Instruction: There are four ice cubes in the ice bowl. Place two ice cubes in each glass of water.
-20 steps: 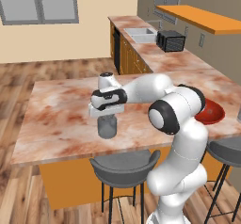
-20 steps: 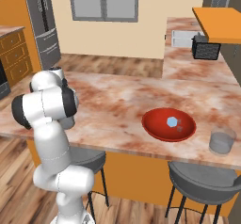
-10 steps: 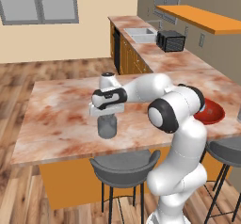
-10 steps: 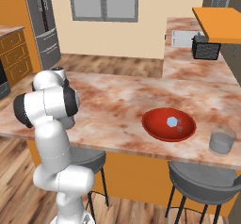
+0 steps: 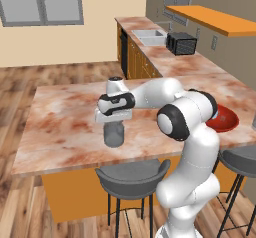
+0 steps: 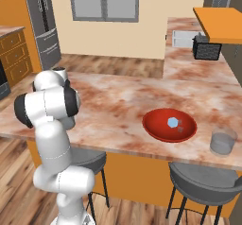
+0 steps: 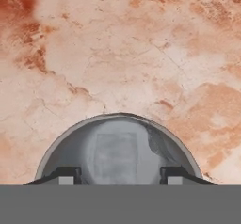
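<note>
In the hand view, one glass of water (image 7: 120,152) sits at the bottom centre of the frame, its round rim open to the camera, with a pale square shape inside that is probably an ice cube (image 7: 115,155). The gripper (image 7: 117,176) hangs directly above that rim; its two dark tips stand well apart with nothing between them, so the claw is open and holds nothing. In the left base view the same glass (image 5: 114,134) stands left of centre on the marble counter (image 5: 60,127), right under the hand. The red ice bowl (image 6: 169,125) lies right of centre in the right base view, one cube (image 6: 172,122) plainly in it, and the second glass (image 6: 223,141) stands near the right edge. To finish this drop well, the hand should rise straight up, clear of the rim, before swinging toward the bowl.
</note>
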